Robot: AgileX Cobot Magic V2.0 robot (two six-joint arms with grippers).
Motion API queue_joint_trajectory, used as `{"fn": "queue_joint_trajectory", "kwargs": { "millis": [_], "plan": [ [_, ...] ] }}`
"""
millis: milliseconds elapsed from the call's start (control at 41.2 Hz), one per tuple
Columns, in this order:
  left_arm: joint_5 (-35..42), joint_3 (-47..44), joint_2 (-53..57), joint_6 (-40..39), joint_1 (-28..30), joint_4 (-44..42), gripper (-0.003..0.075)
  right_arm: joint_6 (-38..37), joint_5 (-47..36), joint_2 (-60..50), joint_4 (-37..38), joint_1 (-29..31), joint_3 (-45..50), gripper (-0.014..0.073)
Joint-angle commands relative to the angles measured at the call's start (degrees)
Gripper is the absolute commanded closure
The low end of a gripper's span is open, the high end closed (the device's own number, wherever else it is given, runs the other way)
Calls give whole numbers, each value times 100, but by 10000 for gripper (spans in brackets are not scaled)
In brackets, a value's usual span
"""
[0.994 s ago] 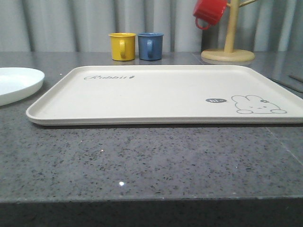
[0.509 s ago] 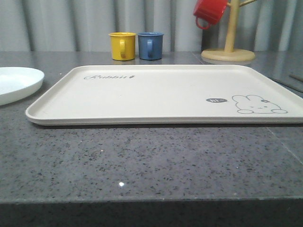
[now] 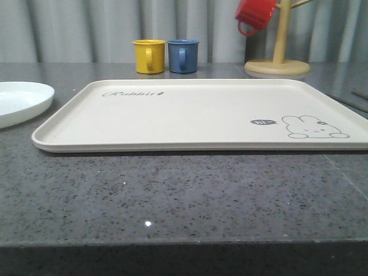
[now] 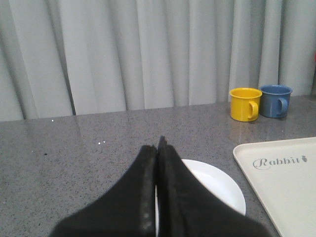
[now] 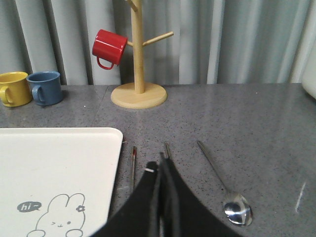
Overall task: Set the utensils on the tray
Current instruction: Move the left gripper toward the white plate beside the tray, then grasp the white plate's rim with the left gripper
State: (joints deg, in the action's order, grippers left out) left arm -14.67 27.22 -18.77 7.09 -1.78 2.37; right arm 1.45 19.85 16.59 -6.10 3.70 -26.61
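The cream tray (image 3: 195,115) with its rabbit drawing lies bare in the middle of the grey counter. The white plate (image 3: 20,100) rests on the counter just left of it. In the left wrist view my left gripper (image 4: 159,143) is shut with nothing in it, hanging over the plate (image 4: 217,182). In the right wrist view my right gripper (image 5: 160,160) is shut and empty, above the counter right of the tray (image 5: 54,168). Beside it lie a thin metal utensil (image 5: 133,163), another handle tip (image 5: 167,149) and the spoon (image 5: 237,210).
A yellow mug (image 3: 148,56) and a blue mug (image 3: 183,55) stand behind the tray. A red mug (image 3: 254,14) hangs on a wooden mug tree (image 3: 277,63) at the back right. Grey curtains close off the back.
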Motion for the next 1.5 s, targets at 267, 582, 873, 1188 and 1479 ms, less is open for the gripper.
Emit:
{"fn": "queue_joint_trajectory", "kwargs": {
  "millis": [267,582,873,1188,1479],
  "plan": [
    [474,343,-442,-45,19,54,715,53,-564,560,-17,33,-334,653],
    [438,343,-442,-45,19,54,33,53,-579,560,49,33,-334,34],
    [438,343,-455,-45,19,54,85,53,-583,560,49,33,-334,-15],
    [-522,1240,-1685,308,-266,221,102,53,-583,560,49,33,-334,-15],
    [-2424,2737,-3748,523,-1446,-135,102,53,-583,560,49,33,-334,-15]
  ]
}}
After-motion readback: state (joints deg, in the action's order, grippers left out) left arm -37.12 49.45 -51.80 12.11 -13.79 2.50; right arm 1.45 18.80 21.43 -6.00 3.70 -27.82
